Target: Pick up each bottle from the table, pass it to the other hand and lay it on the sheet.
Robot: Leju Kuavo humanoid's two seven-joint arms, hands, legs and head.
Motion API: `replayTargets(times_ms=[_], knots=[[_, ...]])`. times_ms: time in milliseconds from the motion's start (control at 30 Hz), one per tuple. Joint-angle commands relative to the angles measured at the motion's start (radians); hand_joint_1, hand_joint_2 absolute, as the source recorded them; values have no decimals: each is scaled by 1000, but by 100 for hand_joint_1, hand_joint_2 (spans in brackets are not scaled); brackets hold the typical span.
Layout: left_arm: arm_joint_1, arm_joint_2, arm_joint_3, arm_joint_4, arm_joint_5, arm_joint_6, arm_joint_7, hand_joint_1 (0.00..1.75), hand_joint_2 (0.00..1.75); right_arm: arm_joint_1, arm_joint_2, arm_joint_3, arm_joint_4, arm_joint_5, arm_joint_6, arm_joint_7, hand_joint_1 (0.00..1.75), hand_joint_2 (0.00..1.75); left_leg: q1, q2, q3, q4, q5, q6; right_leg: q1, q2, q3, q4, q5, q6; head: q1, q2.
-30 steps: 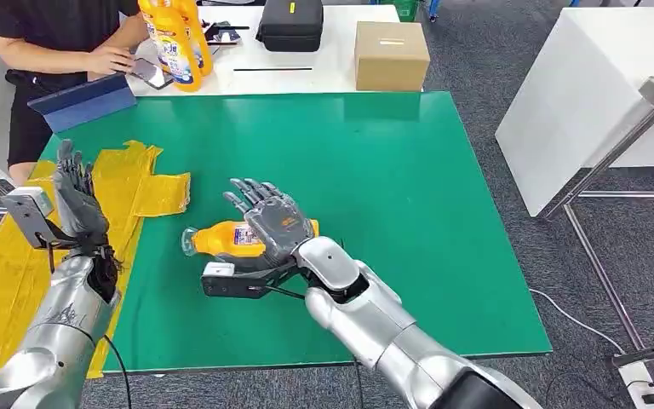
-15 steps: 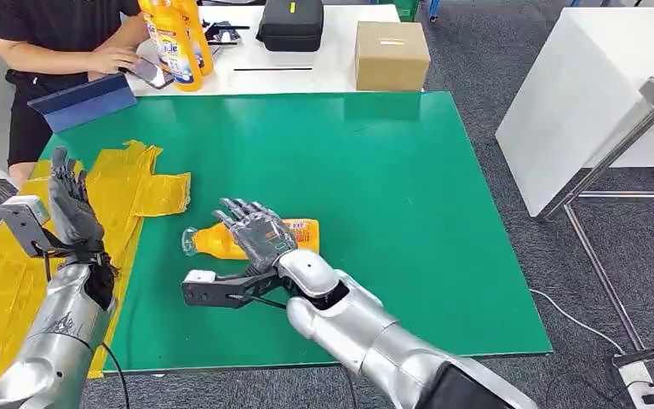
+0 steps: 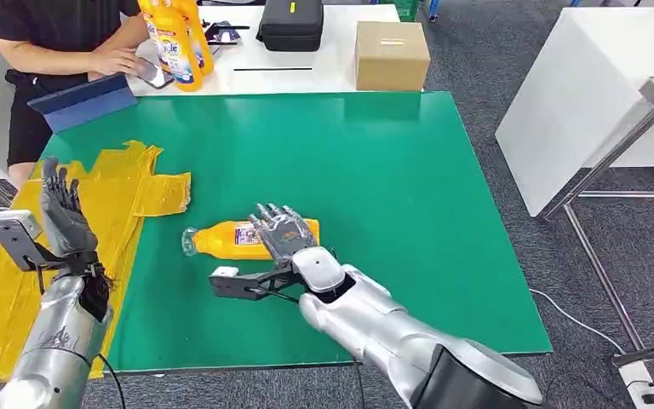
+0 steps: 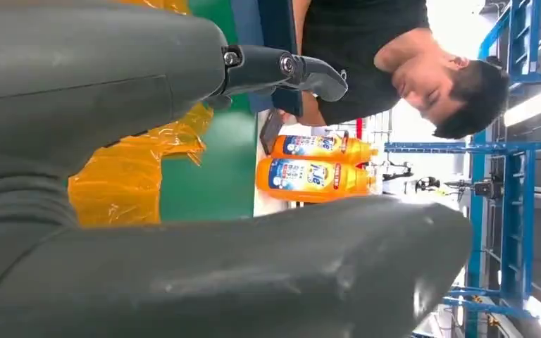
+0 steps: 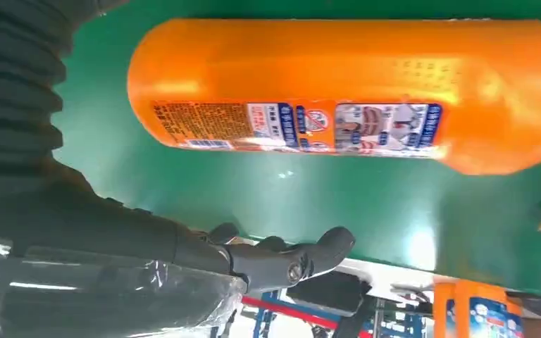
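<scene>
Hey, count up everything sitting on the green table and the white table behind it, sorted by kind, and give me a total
Orange bottles: 3, one lying on the green table, two upright on the white table
Yellow sheet: 1
Cardboard box: 1
Black case: 1
Blue folder: 1
Total: 7, plus a phone, a thin black rod and some small dark items on the white table

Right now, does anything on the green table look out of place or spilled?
Nothing spilled. The orange bottle lies on its side on the green table, and the yellow sheet is crumpled, hanging over the table's edge.
</scene>
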Motion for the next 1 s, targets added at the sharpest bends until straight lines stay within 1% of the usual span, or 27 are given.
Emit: replayTargets(times_ms=[33, 367, 533, 600, 667, 700, 767, 867, 1000], knots=[[10, -2, 16, -17, 9, -1, -1, 0, 0, -81, 0, 57, 101, 19, -21, 17, 0, 175, 0, 1, 1, 0, -1, -2, 0, 0, 1, 0, -1, -1, 0, 0], [8, -1, 16, -3, 10, -5, -1, 0, 0, -62, 0, 48, 133, 21, 6, 11, 0, 175, 1, 0, 4, 0, -2, -3, 0, -1, 4, 0, -2, -1, 0, 0], [7, -1, 15, -5, 11, -3, -1, 0, 0, -61, 0, 35, 159, 14, 22, 7, 0, 175, 0, 0, 1, 0, -1, -2, 0, -1, 1, -1, -1, -1, 0, 0], [8, -1, 14, -5, 11, -3, -2, 0, 0, -59, 0, 32, 172, 14, 25, 7, 0, 175, 1, -1, 4, 0, -2, -3, 1, -2, 5, 0, -3, -1, 0, 0], [10, -1, 14, -6, 12, -3, -2, 0, 0, -58, 0, 31, 180, 15, 28, 8, 0, 175, 1, 0, 5, 0, -2, -3, 1, -2, 5, 0, -3, -1, 0, 0], [11, 0, 14, -7, 12, -3, -3, 0, 0, -58, 0, 27, 183, 13, 27, 10, 0, 175, 1, 0, 2, 0, -1, -2, 0, -1, 2, -1, -1, -1, 0, 0], [11, 0, 14, -7, 12, -3, -3, 0, 0, -58, 0, 27, 183, 13, 27, 10, 0, 175, 1, 0, 5, 1, -3, -4, 1, -2, 5, 0, -3, -2, 0, 0], [17, 0, 14, -10, 14, -5, -5, 0, 0, -62, 0, 20, 195, 11, 32, 13, 0, 175, 0, 0, 2, 0, -1, -2, 0, -1, 2, 0, -1, -1, 0, 0], [21, 0, 14, -13, 14, -5, -6, 0, 0, -63, 0, 17, 199, 11, 32, 14, 0, 175, 0, 0, 2, 0, -1, -2, 0, -1, 2, 0, -1, -1, 0, 0]])
